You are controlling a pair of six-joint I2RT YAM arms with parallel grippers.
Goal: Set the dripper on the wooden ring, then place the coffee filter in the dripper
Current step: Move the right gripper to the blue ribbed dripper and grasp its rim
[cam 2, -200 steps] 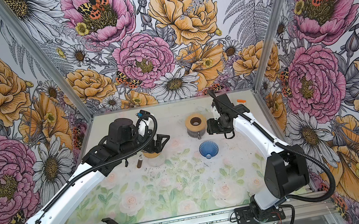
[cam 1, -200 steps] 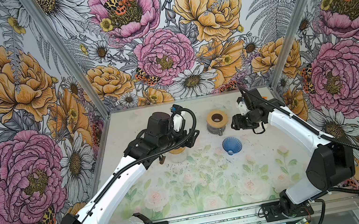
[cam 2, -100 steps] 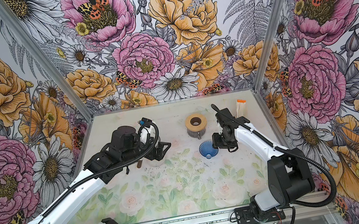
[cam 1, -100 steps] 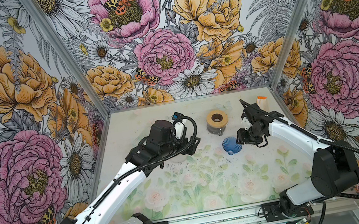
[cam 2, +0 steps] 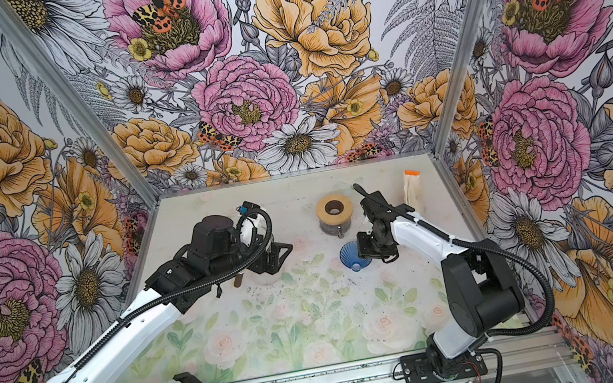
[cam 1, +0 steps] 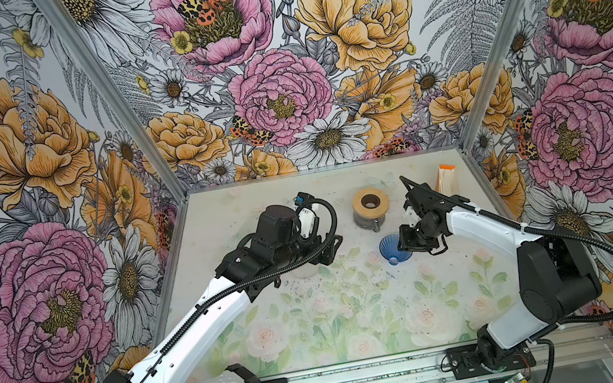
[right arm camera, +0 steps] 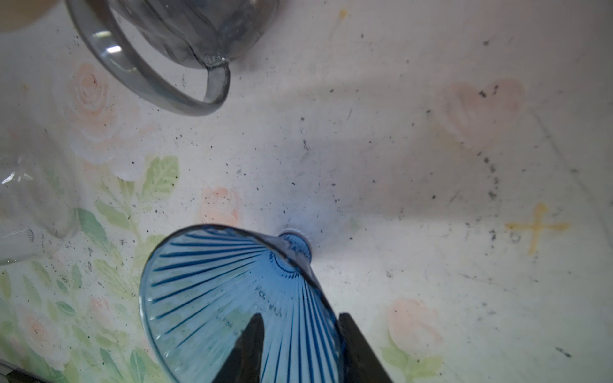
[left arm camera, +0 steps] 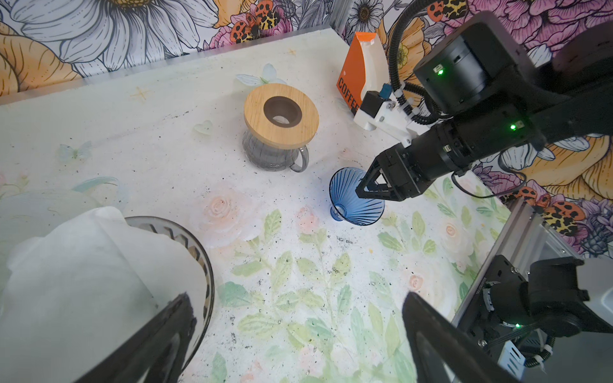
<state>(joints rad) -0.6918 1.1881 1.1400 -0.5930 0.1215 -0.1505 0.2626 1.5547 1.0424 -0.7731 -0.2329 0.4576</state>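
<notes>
floral walls [cam 1: 279, 91] all round, and down below a pale rose-printed table [cam 1: 319, 325] peppered with dark grounds [left arm camera: 341, 238]. in both top views the blue dripper [cam 1: 390, 248] [cam 2: 350, 254] lay tilted just right of the table's middle, mouth toward 12 o'clock, narrow foot toward 6 and resting on the table.

there was the right gripper [cam 1: 406, 241] [cam 2: 365, 250], right at the dripper from 3 o'clock. the right wrist view had it best: the right gripper [right arm camera: 300, 318] stood astride the dripper [right arm camera: 232, 291] wall, one finger showing dark through the blue glass, the other outside. the jaws were partly apart, with a gap showing, and they were not clamped on it.

at 11 o'clock of the dripper, near but apart, stood the grey glass carafe [cam 1: 371, 221] under its wooden collar [cam 1: 370, 202]. the orange coffee bag stood at the table's 1 o'clock corner.

and the coffee filter [left arm camera: 83, 282]? white and crumpled, it sat in a clear ribbed glass [left arm camera: 202, 265] [cam 2: 265, 281] at 9 o'clock of the dripper, well apart from it. the left gripper [left arm camera: 297, 298] [cam 2: 277, 254] hovered by that glass, jaws flung wide, holding nothing. one finger crossed the rim in the left wrist view. touching or not, i could not tell.
</notes>
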